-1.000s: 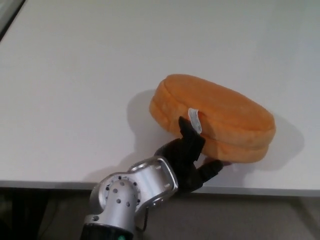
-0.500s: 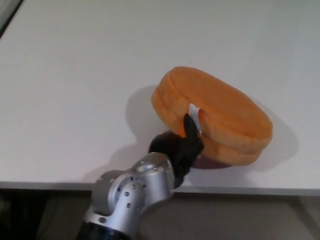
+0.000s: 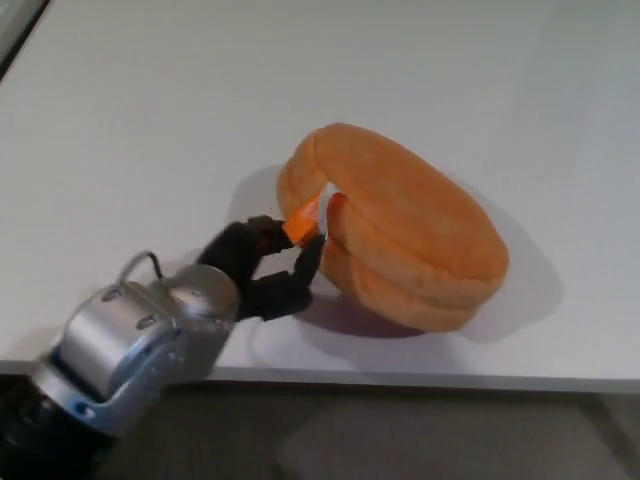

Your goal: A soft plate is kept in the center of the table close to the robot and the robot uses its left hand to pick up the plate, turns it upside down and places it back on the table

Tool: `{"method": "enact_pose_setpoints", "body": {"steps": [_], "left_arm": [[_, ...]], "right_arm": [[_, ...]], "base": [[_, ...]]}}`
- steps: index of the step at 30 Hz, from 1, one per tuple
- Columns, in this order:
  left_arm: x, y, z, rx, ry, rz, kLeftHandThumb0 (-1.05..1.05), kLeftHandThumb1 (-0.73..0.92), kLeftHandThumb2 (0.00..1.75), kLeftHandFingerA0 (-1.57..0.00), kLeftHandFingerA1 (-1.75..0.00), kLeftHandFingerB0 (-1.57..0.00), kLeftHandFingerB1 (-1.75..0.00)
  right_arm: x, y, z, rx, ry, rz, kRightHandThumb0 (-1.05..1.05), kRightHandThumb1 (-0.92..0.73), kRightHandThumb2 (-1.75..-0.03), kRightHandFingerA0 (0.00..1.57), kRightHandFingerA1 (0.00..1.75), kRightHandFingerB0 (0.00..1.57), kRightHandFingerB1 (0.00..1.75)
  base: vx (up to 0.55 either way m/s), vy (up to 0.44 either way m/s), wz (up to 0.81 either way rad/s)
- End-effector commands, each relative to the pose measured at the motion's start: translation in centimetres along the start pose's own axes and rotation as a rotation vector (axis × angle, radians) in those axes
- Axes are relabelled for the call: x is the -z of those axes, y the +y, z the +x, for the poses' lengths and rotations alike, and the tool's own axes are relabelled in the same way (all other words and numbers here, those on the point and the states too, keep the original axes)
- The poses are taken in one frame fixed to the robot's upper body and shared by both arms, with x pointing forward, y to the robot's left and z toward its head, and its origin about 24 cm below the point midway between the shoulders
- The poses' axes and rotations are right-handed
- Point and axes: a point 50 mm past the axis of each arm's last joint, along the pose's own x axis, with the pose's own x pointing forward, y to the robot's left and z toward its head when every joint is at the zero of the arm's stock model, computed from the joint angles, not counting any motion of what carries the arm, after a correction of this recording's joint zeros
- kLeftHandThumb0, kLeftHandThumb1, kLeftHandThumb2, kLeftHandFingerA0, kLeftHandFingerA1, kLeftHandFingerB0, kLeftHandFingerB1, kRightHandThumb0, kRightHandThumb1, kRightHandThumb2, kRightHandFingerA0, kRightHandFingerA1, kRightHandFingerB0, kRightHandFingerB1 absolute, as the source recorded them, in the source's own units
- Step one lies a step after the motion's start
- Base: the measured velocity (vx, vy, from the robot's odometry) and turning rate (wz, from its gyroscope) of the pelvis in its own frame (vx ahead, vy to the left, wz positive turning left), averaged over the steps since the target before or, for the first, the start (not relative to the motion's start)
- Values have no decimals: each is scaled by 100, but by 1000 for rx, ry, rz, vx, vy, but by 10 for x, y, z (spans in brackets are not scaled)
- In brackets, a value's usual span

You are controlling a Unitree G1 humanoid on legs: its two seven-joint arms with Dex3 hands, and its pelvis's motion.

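Gripping the near-left rim of the round orange plush plate (image 3: 400, 240), the left robot hand (image 3: 268, 268) has its black fingers (image 3: 306, 268) pinched on a small fold of fabric beside the white sewn-in tag (image 3: 324, 200), with an orange tab of material showing between thumb and finger. The plate sits tilted: its left edge is raised off the white worktop (image 3: 150, 120) while its lower right edge appears to rest on the surface, casting a shadow beneath and to the right. Its position is near the front edge of the worktop, roughly centred and slightly right of the silver forearm (image 3: 140, 345), which enters from the lower left. The hold at the rim, not across the body, is judged suited to levering the soft item over about its far edge. The flip is judged under way but not complete, since the plate is neither flat nor clear of the surface. The pinch takes in little material, so slippage of the plush fabric is a risk. The right robot hand does not appear.
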Motion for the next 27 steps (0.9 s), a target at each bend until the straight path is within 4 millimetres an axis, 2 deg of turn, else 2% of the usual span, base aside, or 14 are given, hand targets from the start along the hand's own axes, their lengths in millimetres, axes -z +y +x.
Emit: {"method": "enact_pose_setpoints", "body": {"steps": [1, 2, 3, 4, 5, 7, 9, 10, 12, 13, 14, 15, 17, 27], "left_arm": [[7, 46, -30, 100, 101, 692, -50, 63, 59, -88, -175, -69, -137], [8, 48, -31, 117, 107, 713, -50, 63, 59, -88, -175, -69, -137], [12, 51, -33, 167, 169, 861, -55, 51, 92, -91, -124, -73, -98], [13, 51, -34, 198, 190, 921, -51, 64, 59, -74, -136, -60, -96], [13, 51, -34, 209, 197, 942, -51, 64, 59, -74, -136, -60, -96], [17, 52, -39, 224, 225, 1032, -55, 63, 59, -56, -56, -49, -46], [19, 53, -42, 200, 212, 1087, -58, 63, 59, -47, -47, -44, -42], [21, 54, -43, 162, 190, 1119, -60, 50, 87, -54, -65, -40, -54], [24, 55, -47, 88, 146, 1156, -58, 50, 87, -65, -69, -43, -57], [24, 56, -50, 49, 104, 1141, -53, 63, 58, -76, -74, -53, -50], [23, 54, -55, 43, 66, 1116, -50, 61, 59, -97, -126, -64, -65], [22, 53, -62, 38, 25, 1089, -50, 61, 59, -97, -126, -64, -65], [18, 45, -78, 142, -20, 1029, -50, 64, 59, -83, -175, -71, -157], [13, 34, -102, 372, -66, 928, -47, 63, 59, -81, -175, -71, -167]], "right_arm": [[-5, -5, -4, 0, -8, -13, -69, -82, -65, 62, 45, 31, 32], [-6, -6, -4, -1, -8, -19, -69, -82, -65, 62, 45, 31, 32], [-6, -7, -4, -2, -10, -19, -69, -83, -66, 62, 45, 32, 32], [-6, -7, -3, -2, -14, -18, -68, -82, -65, 63, 45, 32, 32], [-7, -8, -3, -2, -15, -17, -68, -82, -65, 63, 45, 32, 32], [-5, -9, -1, -8, -15, -26, -69, -82, -66, 65, 45, 33, 32], [-5, -8, 0, -17, -12, -32, -70, -83, -66, 65, 45, 33, 32], [-6, -8, 0, -21, -12, -34, -71, -82, -66, 65, 44, 33, 31], [-7, -7, 0, -26, -20, -30, -69, -82, -66, 67, 45, 34, 32], [-9, -8, 2, -27, -27, -39, -68, -83, -66, 66, 45, 34, 32], [-9, -9, 2, -24, -29, -42, -68, -83, -66, 68, 44, 33, 32], [-10, -10, 2, -21, -29, -44, -68, -83, -66, 68, 44, 33, 32], [-11, -13, 2, -16, -24, -51, -68, -83, -66, 69, 44, 34, 32], [-12, -14, 2, -10, -25, -54, -68, -83, -66, 68, 44, 33, 32]], "base": [[0, 0, 0], [0, 0, 0], [0, 0, 0], [0, 0, 0], [0, 0, 0], [0, 0, 0], [0, 0, 0], [0, 0, 0], [0, 0, 0], [0, 0, 0], [0, 0, 0], [0, 0, 0], [0, 0, 0], [0, 0, 0]]}}
